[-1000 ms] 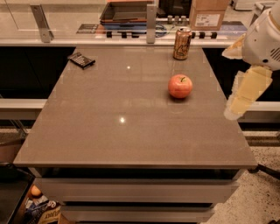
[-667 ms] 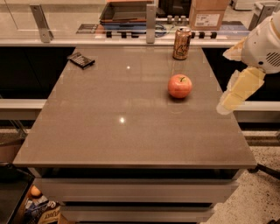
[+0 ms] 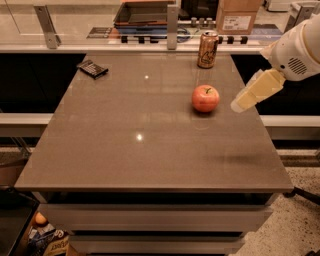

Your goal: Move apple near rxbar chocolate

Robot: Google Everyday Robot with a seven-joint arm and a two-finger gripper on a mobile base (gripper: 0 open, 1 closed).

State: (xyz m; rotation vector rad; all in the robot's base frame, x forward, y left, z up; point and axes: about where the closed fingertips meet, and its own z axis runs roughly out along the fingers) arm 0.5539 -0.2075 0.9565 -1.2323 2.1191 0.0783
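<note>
A round red-orange apple with a short stem sits on the brown table, right of centre. The rxbar chocolate, a flat dark wrapper, lies at the table's far left corner, well apart from the apple. My gripper is at the right, its cream-coloured tip just right of the apple, above the table's right side and not touching the apple. The white arm runs up to the right edge of the view.
A gold-brown drink can stands upright at the table's far edge, behind the apple. A glass rail with metal posts runs along the back. A cardboard box and a tray sit beyond it.
My gripper has moved left and farther back, from off the table's right edge to close beside the apple. The apple, bar and can have not moved.
</note>
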